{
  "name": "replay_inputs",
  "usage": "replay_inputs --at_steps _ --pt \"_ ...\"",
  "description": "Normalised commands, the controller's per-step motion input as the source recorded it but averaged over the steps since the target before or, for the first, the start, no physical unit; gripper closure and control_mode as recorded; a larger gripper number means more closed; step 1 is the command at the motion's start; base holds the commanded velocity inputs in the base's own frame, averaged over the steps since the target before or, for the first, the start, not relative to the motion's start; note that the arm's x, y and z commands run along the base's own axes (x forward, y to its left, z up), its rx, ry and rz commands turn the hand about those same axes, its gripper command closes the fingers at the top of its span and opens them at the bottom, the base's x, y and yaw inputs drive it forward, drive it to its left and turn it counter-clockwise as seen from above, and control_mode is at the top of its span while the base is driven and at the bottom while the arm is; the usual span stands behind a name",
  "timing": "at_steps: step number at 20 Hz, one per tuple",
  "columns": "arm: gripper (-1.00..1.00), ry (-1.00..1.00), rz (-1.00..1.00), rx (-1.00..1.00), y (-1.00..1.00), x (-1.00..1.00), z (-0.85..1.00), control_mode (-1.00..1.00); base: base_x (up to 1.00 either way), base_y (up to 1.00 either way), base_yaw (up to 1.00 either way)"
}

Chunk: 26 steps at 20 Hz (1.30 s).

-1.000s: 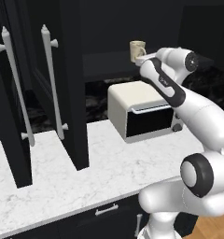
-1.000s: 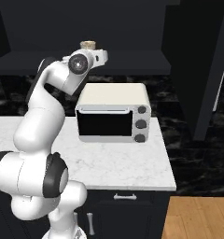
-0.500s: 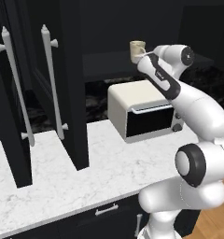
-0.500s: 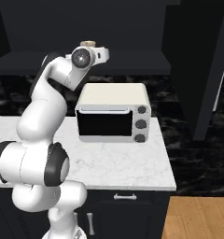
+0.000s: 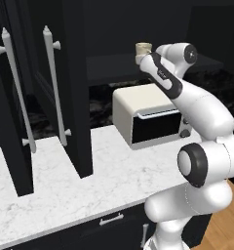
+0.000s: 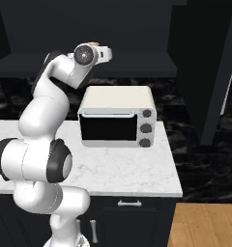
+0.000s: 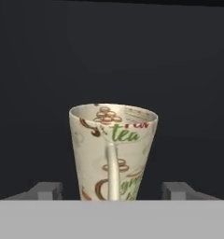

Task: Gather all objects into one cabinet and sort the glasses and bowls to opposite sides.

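Reaching up to the cabinet shelf [image 5: 109,68], I have the cream mug [image 7: 113,151] square in front of my hand, upright on the shelf with its handle turned toward me. My gripper [image 7: 113,190] has one finger on each side of the mug, with clear gaps at both walls, so the jaws stand apart and grip nothing. I judge this to be the grasp step for this mug: the next move calls for the jaws to come in evenly on the body, low enough to hold, and the handle facing me should stay between the fingers rather than under one. From the left base view the mug [image 5: 143,50] sits near the front edge of the shelf, above the toaster oven [image 5: 150,114] on the counter [image 5: 65,185], so any push forward or sideways could tip it off. The open cabinet door [image 5: 72,88] stands well off to my left, and there is dark open space behind the mug.
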Motion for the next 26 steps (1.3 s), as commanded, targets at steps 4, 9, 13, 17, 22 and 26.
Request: replay_inputs --at_steps 4,9,13,17,22,26 --pt "1.0 -0.01 0.0 0.1 -0.12 0.0 0.0 -1.0 0.0 0.0 0.0" --pt "1.0 0.03 0.01 0.01 0.04 0.01 -0.01 -1.0 0.0 0.0 0.0" --pt "1.0 0.11 0.0 0.0 0.06 0.23 0.17 -1.0 0.0 0.0 0.0" --pt "1.0 0.06 0.0 0.0 0.0 0.02 0.57 -1.0 0.0 0.0 0.0" --pt "1.0 0.01 0.0 0.0 -0.05 -0.08 0.49 -1.0 0.0 0.0 0.0" --pt "1.0 0.0 0.0 0.0 0.0 -0.18 0.17 -1.0 0.0 0.0 0.0"
